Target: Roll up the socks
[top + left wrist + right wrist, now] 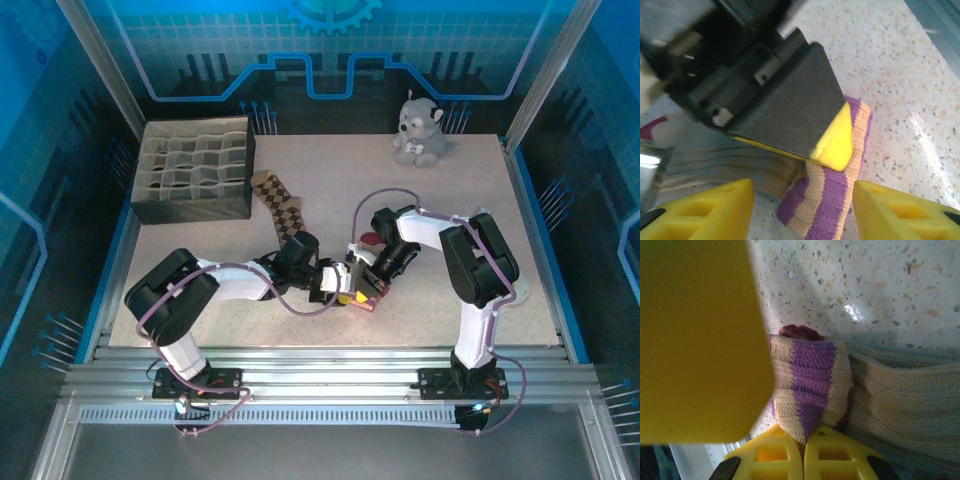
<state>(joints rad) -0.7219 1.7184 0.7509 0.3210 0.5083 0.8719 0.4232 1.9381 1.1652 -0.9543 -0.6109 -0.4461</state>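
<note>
The beige sock (827,200) with purple-looking stripes lies mid-table between both arms, its cuff end folded over (810,380). My right gripper (802,440) is shut on the fold's edge; its black finger with a yellow tip (832,145) presses on the sock. My left gripper (802,200) is open, one yellow finger on each side of the striped cuff without touching it. In the top view both grippers (350,285) meet over this sock, whose red toe (369,238) pokes out behind them. The brown argyle sock (280,203) lies flat further back left.
A dark divided box (193,170) stands at the back left, touching the argyle sock's top. A grey plush animal (420,130) sits at the back right. The speckled table (330,160) has blue-edged walls at the back and sides.
</note>
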